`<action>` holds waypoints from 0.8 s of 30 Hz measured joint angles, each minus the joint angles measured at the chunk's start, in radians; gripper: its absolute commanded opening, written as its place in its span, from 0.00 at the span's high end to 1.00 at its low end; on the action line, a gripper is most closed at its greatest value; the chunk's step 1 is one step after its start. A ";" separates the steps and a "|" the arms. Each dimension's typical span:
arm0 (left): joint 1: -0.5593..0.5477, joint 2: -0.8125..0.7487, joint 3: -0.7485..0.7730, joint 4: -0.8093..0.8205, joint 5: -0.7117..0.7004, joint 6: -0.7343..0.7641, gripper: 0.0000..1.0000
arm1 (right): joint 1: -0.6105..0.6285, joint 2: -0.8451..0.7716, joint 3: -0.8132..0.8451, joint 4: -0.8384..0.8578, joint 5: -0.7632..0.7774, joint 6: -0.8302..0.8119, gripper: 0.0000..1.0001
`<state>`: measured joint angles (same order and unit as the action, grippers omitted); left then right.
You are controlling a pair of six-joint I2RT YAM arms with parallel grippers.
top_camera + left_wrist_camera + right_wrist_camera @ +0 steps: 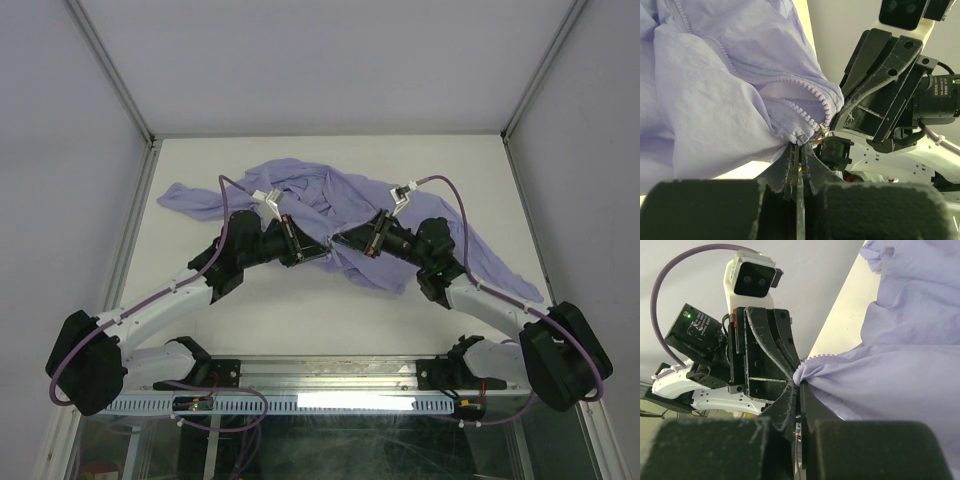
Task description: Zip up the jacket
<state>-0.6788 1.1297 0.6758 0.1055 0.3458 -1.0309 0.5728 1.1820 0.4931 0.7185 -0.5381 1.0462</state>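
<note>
Jaws clamped on fabric, left gripper (799, 152) and right gripper (799, 386) pinch the jacket (335, 195), heaped on the table's (200, 310) far half, apparently readying its zipper (812, 95); next, the slider (821, 131) needs pulling.

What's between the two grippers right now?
Only a short bunch of jacket with its zipper teeth; the left gripper and right gripper both pinch it almost nose to nose, clearest in the left wrist view.
</note>
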 measured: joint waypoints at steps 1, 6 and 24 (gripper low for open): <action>0.000 0.005 0.000 0.005 0.007 0.003 1.00 | 0.000 0.002 0.000 0.002 0.001 -0.001 1.00; 0.000 0.022 0.000 -0.001 0.033 0.029 1.00 | -0.007 0.015 0.014 -0.042 0.005 -0.037 0.91; 0.000 0.048 0.034 -0.030 0.058 0.031 1.00 | 0.000 -0.278 0.072 -0.547 0.064 -0.325 0.51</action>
<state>-0.6788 1.1782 0.7101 0.0757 0.4038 -1.0004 0.5724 0.9043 0.5652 0.1719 -0.4740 0.7212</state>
